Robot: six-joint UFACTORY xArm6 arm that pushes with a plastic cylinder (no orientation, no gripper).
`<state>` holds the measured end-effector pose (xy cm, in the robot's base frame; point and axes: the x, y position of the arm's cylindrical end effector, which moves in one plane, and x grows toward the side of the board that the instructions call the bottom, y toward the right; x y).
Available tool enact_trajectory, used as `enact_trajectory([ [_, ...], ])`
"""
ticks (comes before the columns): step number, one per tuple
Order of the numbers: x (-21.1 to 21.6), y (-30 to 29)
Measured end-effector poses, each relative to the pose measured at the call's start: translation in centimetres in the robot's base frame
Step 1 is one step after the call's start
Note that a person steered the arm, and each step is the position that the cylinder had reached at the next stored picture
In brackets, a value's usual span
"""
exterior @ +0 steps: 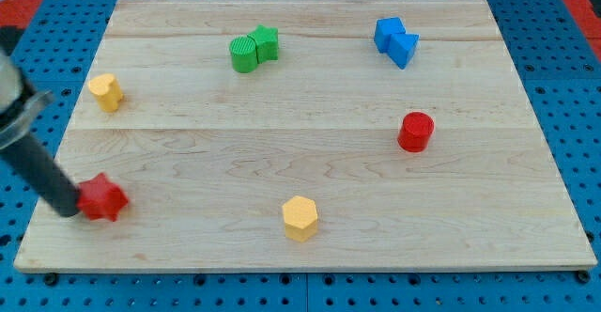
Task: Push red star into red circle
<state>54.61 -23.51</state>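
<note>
My tip point(71, 209) touches the red star point(102, 198) on its left. No hand shows. The star looks light and should slide toward the red circle point(415, 131).

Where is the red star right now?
The red star sits near the board's bottom-left corner in the camera view, my tip against its left side, with the yellow hexagon far to its right.

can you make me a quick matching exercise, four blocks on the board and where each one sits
Blocks:
1. red star
2. red cylinder
3. blue blocks
4. yellow hexagon

Places:
A. the view's top right
B. the view's bottom left, touching my tip
C. bottom edge, near the middle
D. right of centre, standing alone

Pairs: 1-B, 2-D, 3-A, 4-C
</note>
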Motion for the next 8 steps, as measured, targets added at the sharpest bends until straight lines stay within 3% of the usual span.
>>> enact_trajectory([
  [4,-4.7,19.4],
  [8,-2.2,28.2],
])
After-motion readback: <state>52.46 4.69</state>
